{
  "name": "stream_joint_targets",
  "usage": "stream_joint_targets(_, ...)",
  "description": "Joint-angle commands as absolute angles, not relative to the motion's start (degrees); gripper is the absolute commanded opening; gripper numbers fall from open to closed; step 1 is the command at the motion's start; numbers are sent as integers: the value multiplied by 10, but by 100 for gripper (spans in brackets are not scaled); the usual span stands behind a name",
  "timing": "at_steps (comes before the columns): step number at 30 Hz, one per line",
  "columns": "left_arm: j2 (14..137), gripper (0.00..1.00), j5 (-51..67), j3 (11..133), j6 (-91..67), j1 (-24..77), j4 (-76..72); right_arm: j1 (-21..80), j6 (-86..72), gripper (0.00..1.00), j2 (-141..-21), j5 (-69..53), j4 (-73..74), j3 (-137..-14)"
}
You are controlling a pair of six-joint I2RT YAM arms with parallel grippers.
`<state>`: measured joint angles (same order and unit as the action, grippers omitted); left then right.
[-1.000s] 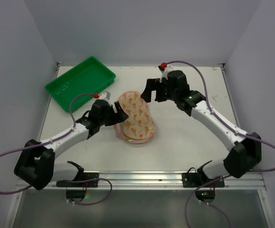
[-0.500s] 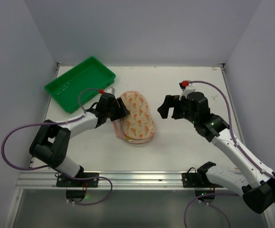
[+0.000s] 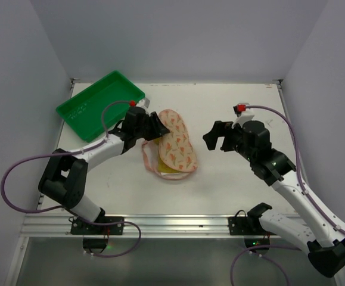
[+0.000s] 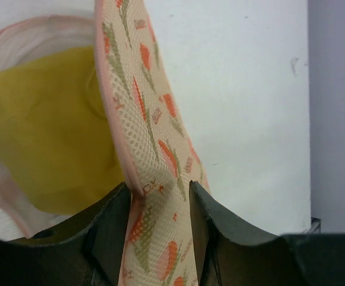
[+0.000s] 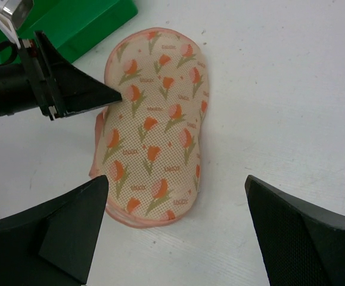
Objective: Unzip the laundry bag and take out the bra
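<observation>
The laundry bag [image 3: 177, 145], cream mesh with orange tulip print and pink trim, lies mid-table with its zip undone. My left gripper [image 3: 154, 127] is part open around the edge of its top flap [image 4: 148, 137], which stands lifted and tilted to the right. Under the flap, the left wrist view shows the yellow bra [image 4: 47, 137] lying in the bag's lower half; from above it is a yellow sliver [image 3: 168, 171]. My right gripper [image 3: 215, 136] hangs open to the right of the bag, apart from it, with the bag [image 5: 154, 137] in its view and nothing between its fingers.
A green plastic tray [image 3: 100, 102] sits at the back left, close behind my left arm, and its corner shows in the right wrist view [image 5: 89, 18]. Walls close in the table on three sides.
My left gripper has partly closed around the bag's top flap and raised it, showing the inside. My right arm has drawn back from above the bag to the right, still open.
</observation>
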<state>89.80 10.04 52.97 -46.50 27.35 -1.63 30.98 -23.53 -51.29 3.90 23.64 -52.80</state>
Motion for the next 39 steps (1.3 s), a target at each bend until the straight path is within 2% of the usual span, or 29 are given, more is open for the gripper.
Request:
stream_joint_targets(1, 916, 48, 149, 617, -461, 299, -81, 306, -235, 99, -485, 71, 241, -526)
stream_joint_targets(7, 992, 51, 160, 730, -464, 344, -81, 306, -236, 99, -449, 102, 269, -524)
stream_joint_targets(12, 1134, 55, 181, 901, -468, 409, -84, 308, -260, 99, -363, 175, 285, -511)
stream_joint_targets(15, 1197, 63, 199, 981, -461, 452, -75, 307, -272, 99, -302, 220, 284, -494)
stream_joint_targets(19, 1202, 89, 155, 1014, -408, 480, -42, 306, -279, 99, -230, 249, 287, -472)
stream_joint_targets(22, 1180, 95, 108, 1006, -363, 477, 22, 307, -276, 99, -199, 258, 287, -460)
stream_joint_targets(28, 1093, 96, 7, 946, -272, 443, 105, 307, -269, 99, -212, 211, 288, -451)
stream_joint_targets(32, 1054, 95, 9, 926, -202, 396, 162, 307, -271, 99, -240, 179, 288, -446)
stream_joint_targets(39, 1068, 87, 18, 925, -69, 304, 252, 307, -280, 99, -276, 118, 276, -439)
